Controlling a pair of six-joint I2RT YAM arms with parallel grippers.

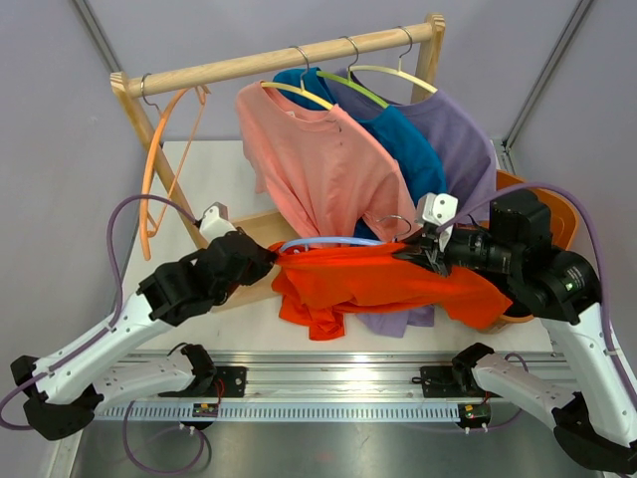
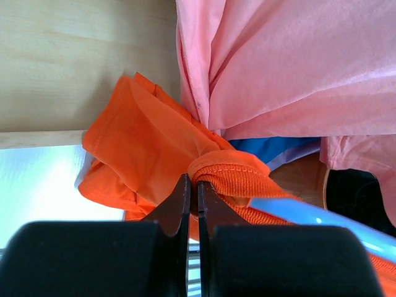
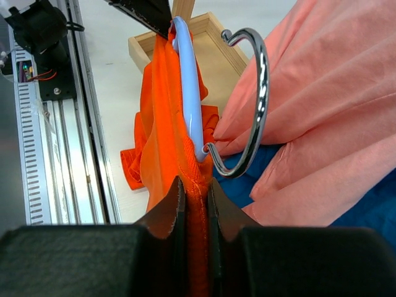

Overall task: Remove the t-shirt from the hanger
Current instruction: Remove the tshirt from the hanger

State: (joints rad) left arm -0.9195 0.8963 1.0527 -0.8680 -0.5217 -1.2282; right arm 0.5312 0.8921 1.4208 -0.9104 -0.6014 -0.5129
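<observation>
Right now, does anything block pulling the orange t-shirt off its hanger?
Nothing separates either claw from the orange t-shirt; left claw and right claw both pinch its fabric. The blue hanger passes through the cloth between them, and the pink t-shirt drapes against it beside the metal hook.

Matt orange cloth t-shirt [image 3: 158,142] on a glossy blue plastic hanger [image 3: 190,93] with polished metal hook [image 3: 263,80]

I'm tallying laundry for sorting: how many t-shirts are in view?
4. Pink t-shirt, teal t-shirt and purple t-shirt hang on the rail; the orange t-shirt is held by left gripper and right gripper. Others may be hidden.
</observation>
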